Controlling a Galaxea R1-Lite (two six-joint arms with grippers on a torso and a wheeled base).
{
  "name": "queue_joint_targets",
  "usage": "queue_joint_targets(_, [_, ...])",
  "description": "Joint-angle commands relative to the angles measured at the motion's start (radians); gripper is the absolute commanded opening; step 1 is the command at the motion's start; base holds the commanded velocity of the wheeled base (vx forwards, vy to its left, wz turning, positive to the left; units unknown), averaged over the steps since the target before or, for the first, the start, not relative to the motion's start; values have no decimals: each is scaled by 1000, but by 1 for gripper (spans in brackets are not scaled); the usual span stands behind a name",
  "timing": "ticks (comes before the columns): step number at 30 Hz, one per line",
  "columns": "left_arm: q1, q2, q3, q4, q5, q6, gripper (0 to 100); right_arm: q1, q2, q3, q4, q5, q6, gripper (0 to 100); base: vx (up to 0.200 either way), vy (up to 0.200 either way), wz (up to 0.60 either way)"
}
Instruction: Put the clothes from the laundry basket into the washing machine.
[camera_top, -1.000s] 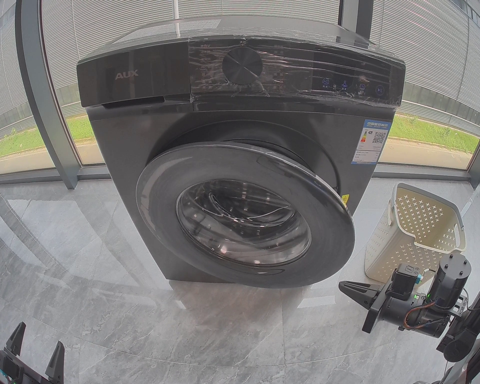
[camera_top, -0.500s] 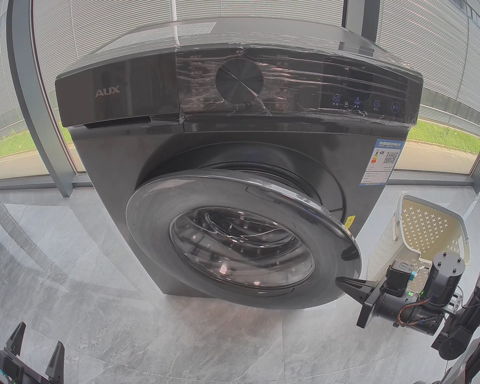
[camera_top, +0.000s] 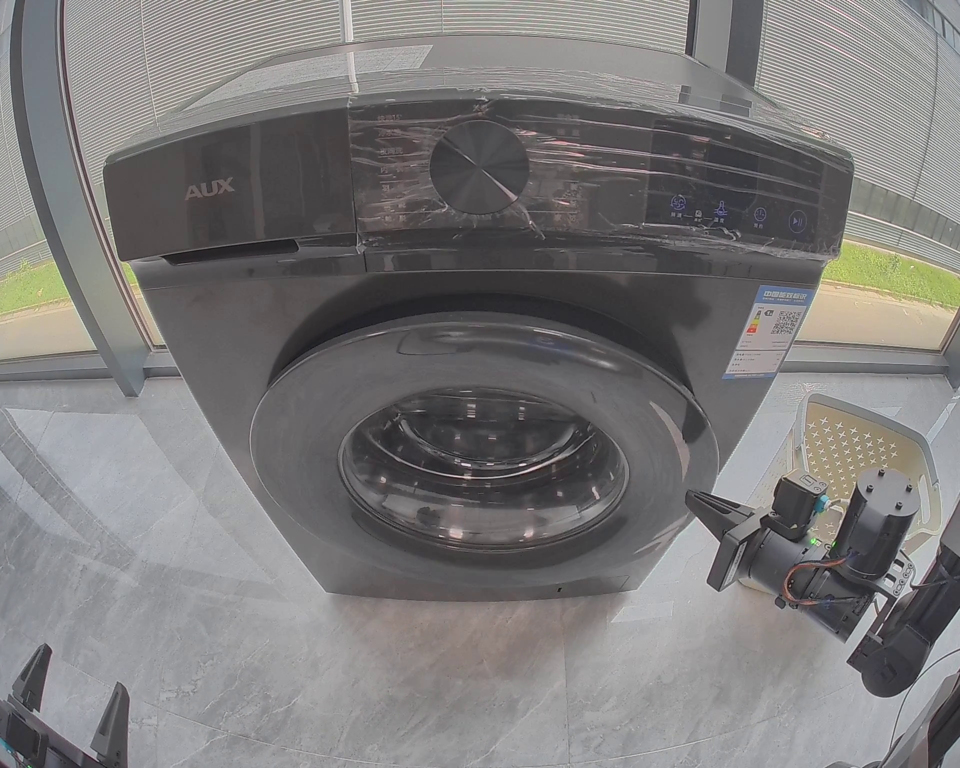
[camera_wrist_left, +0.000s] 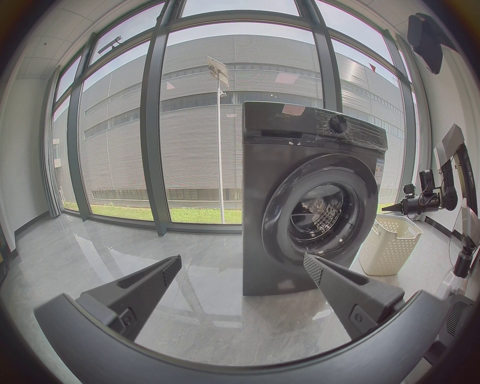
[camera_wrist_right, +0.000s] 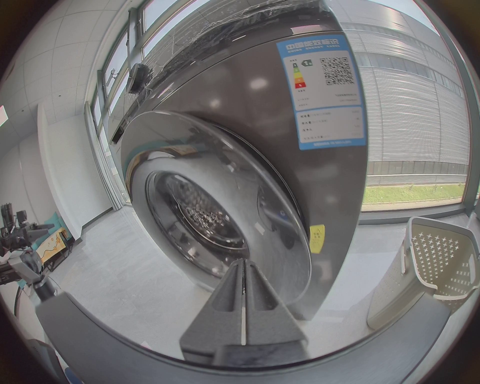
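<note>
The dark grey washing machine (camera_top: 480, 300) stands in front of me, and its round glass door (camera_top: 480, 460) lies flush against the front. My right gripper (camera_top: 697, 500) is shut with nothing in it, its tip just off the door's right edge; in the right wrist view the shut fingers (camera_wrist_right: 243, 270) point at the door rim (camera_wrist_right: 280, 235). The white perforated laundry basket (camera_top: 870, 440) stands on the floor to the right of the machine, and the inner wall that I can see is bare. My left gripper (camera_top: 70, 690) is open, low at the front left, far from the machine (camera_wrist_left: 310, 200).
Grey marble floor (camera_top: 450, 680) lies open in front of the machine. Tall windows and frame posts (camera_top: 70, 200) stand behind it. The basket (camera_wrist_right: 440, 260) sits close beside the right arm.
The door, ajar and tilted out before, has swung flush shut. My right gripper moved toward the door's right edge. The head view drew closer to the machine.
</note>
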Motion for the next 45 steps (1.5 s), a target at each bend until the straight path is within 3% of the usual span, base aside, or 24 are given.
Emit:
queue_joint_targets(1, [1, -15, 18, 0, 1, 0, 100, 14, 0, 19, 0, 3, -5, 0, 0, 200, 0])
queue_joint_targets(6, [1, -15, 18, 0, 0, 0, 100, 59, 0, 36, 0, 3, -5, 0, 0, 80, 0])
queue_joint_targets(15, [-1, -13, 18, 0, 1, 0, 100, 60, -5, 15, -1, 3, -4, 0, 0, 0, 0])
queue_joint_targets(27, [1, -13, 18, 0, 0, -2, 100, 59, -32, -42, -1, 2, 4, 0, 200, 0, 0])
queue_joint_targets(35, [-1, -13, 18, 0, 0, 0, 100, 43, -38, -94, -1, -5, 7, 0, 0, 0, 0])
queue_joint_targets(45, [1, -13, 18, 0, 0, 0, 100, 45, -40, -80, -1, -5, 5, 0, 0, 0, 0])
